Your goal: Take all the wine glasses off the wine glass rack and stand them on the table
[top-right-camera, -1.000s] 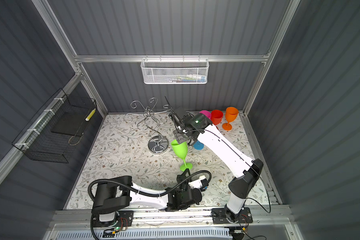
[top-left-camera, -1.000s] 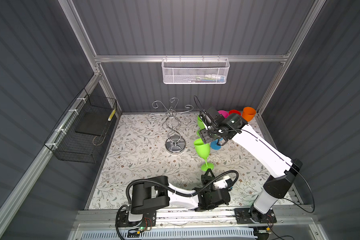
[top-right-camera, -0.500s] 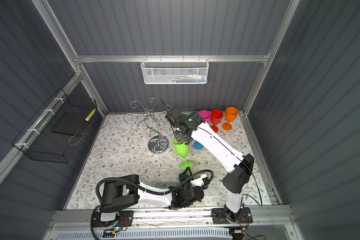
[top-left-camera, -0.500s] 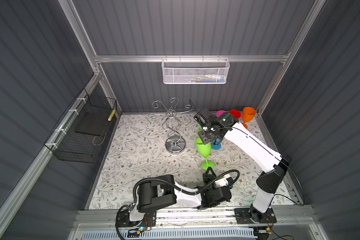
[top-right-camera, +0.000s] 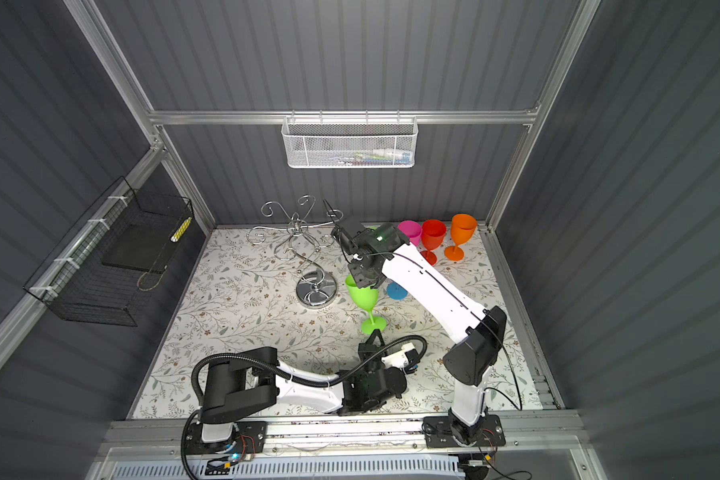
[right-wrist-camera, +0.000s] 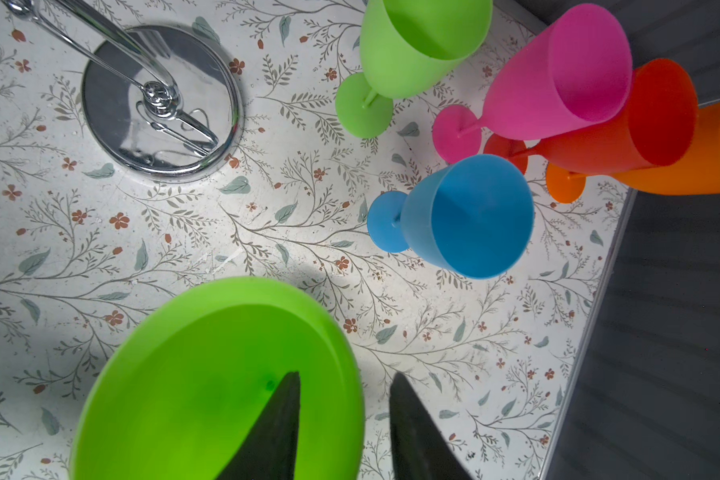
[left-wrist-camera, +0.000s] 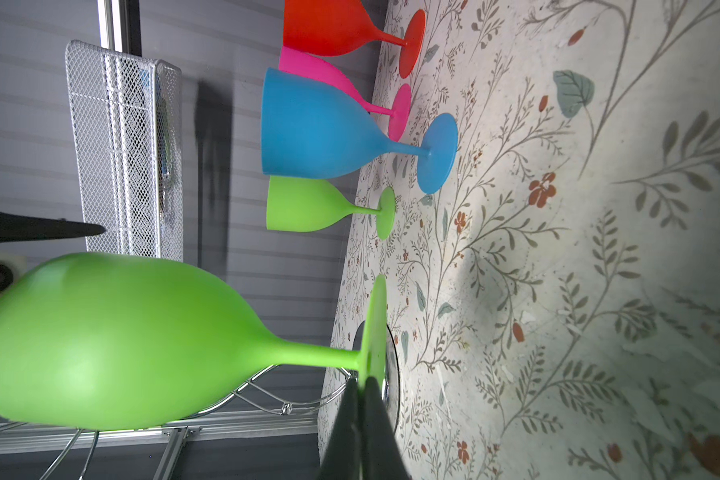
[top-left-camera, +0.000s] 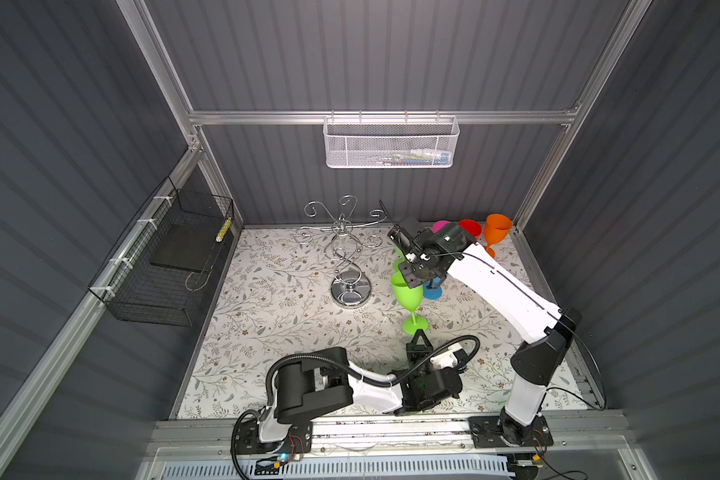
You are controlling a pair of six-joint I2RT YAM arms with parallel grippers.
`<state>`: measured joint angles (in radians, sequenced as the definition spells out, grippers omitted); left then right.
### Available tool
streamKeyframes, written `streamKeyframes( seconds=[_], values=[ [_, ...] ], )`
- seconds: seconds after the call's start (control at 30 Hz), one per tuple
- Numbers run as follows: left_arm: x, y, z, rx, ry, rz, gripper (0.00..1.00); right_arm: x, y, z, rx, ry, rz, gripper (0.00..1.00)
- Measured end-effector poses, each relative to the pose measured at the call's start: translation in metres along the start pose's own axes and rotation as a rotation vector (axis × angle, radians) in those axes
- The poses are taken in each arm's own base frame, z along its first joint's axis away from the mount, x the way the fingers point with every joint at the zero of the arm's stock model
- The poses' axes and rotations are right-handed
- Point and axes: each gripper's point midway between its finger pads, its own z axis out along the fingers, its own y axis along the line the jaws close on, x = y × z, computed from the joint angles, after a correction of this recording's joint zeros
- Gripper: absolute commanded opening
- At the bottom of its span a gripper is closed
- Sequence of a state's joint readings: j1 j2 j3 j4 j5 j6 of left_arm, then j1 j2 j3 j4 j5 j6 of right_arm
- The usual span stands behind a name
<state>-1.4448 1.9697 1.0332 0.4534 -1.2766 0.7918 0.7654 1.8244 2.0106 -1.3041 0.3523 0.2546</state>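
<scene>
The lime green wine glass (top-left-camera: 404, 289) (top-right-camera: 362, 293) is off the rack, held up above the middle of the floral table. My left gripper (top-left-camera: 419, 332) (left-wrist-camera: 362, 382) is held level above the table, shut on the edge of the glass's round foot (left-wrist-camera: 376, 316). From above, my right gripper (top-left-camera: 410, 279) (right-wrist-camera: 346, 376) straddles the bowl's rim (right-wrist-camera: 350, 332). One finger is inside the bowl and one outside, with a gap still showing. The chrome wine glass rack (top-left-camera: 341, 245) (right-wrist-camera: 159, 99) stands to the left with nothing on its scroll arms.
A second green glass (right-wrist-camera: 416, 41), a blue glass (right-wrist-camera: 470, 216), a pink glass (right-wrist-camera: 558, 79), a red glass (right-wrist-camera: 641, 120) and an orange glass (top-left-camera: 497, 230) stand upright at the back right. A white mesh basket (top-left-camera: 391, 143) hangs on the back wall. A black wire basket (top-left-camera: 171, 266) hangs on the left wall.
My right gripper's jaws have narrowed around the green glass's rim and its arm has shifted slightly. The glass and the left gripper on its foot have moved slightly toward the back.
</scene>
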Motion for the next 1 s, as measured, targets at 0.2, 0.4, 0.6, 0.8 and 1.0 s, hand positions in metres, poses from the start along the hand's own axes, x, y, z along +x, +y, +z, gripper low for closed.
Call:
streamKeyframes(
  seconds=[0.2,0.4,0.6,0.8,1.0],
  values=[
    [0.001,0.003,0.003,-0.012,0.007,0.014,0.0,-0.002,0.0,0.001,-0.01,-0.005,0.023,0.1],
    [0.004,0.004,0.006,-0.019,0.015,0.022,0.0,-0.006,-0.003,0.001,-0.013,-0.017,0.046,0.0],
    [0.005,0.007,0.007,-0.032,0.021,0.024,0.1,-0.008,-0.003,-0.003,-0.02,-0.034,0.056,0.0],
    [0.009,0.016,0.008,-0.063,0.044,-0.005,0.43,-0.006,-0.005,-0.011,-0.035,-0.044,0.063,0.0],
    [0.016,0.032,0.004,-0.09,0.061,-0.049,0.73,-0.005,-0.009,-0.026,-0.053,-0.087,0.082,0.0]
  ],
)
